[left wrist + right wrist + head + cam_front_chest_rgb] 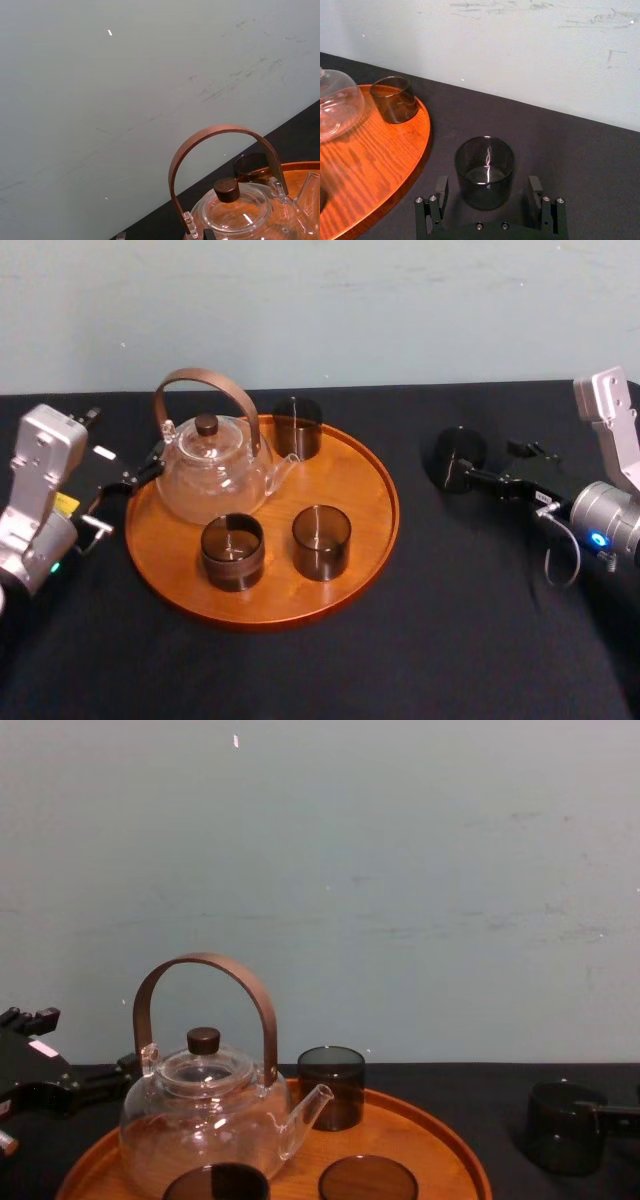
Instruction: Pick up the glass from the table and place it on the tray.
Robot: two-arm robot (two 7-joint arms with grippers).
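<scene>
While idling, left pincer (pixel 150 465): sitting left of round orange-brown wooden tray (pixel 350 470), open
Right pincer (pixel 488 183): straddling smoky cylindrical glass (pixel 485 165), open

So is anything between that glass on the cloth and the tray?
Nothing visible. The right gripper, open, straddles the glass, and only bare table lies between it and the tray. The teapot and three other glasses leave the tray's right side free. The left gripper sits by the teapot.
</scene>
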